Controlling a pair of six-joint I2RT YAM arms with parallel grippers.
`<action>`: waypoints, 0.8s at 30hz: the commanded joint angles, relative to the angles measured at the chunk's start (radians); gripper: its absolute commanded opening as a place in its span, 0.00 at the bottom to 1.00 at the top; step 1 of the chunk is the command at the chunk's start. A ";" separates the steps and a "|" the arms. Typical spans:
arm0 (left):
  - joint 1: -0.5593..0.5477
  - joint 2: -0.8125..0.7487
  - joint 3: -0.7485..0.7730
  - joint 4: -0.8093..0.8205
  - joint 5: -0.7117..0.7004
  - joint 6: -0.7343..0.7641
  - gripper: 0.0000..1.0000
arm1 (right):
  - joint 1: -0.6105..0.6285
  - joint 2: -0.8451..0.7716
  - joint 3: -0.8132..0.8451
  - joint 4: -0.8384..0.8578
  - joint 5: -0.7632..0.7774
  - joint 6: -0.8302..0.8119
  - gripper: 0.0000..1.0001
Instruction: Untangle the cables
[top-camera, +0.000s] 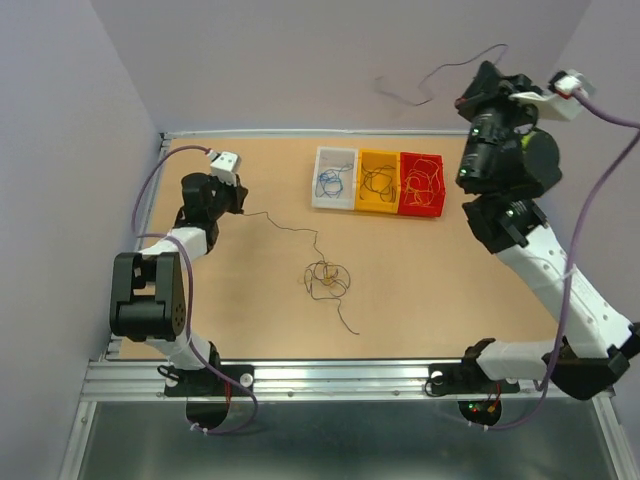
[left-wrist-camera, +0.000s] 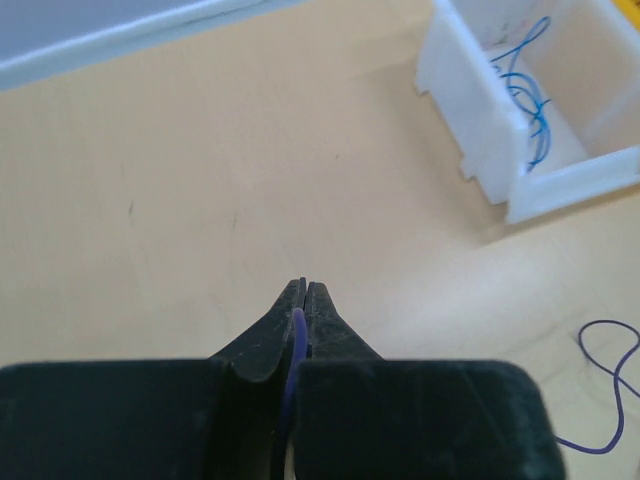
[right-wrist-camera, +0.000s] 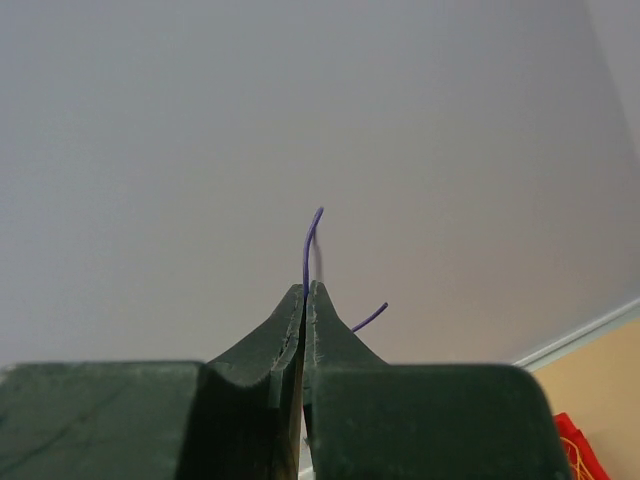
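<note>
The left gripper (left-wrist-camera: 305, 287) pinches a thin dark wire strand (top-camera: 285, 224) that runs right toward the curly yellow-and-black wire tangle (top-camera: 327, 277); the right gripper (right-wrist-camera: 305, 288), clamped on a thin purple wire strand (right-wrist-camera: 307, 240), hangs farther off.

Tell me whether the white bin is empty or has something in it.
Not empty. The white bin holds a few blue cables, visible in both the top and left wrist views.
</note>
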 joint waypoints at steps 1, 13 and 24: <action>0.116 0.046 0.070 -0.006 0.136 -0.108 0.00 | -0.011 -0.147 -0.017 0.050 0.098 -0.040 0.01; 0.136 0.013 0.049 0.017 0.194 -0.108 0.00 | -0.011 -0.202 -0.221 -0.117 -0.134 0.086 0.01; 0.079 -0.135 -0.034 0.051 0.161 -0.047 0.00 | -0.020 -0.009 -0.235 -0.063 -0.232 0.120 0.01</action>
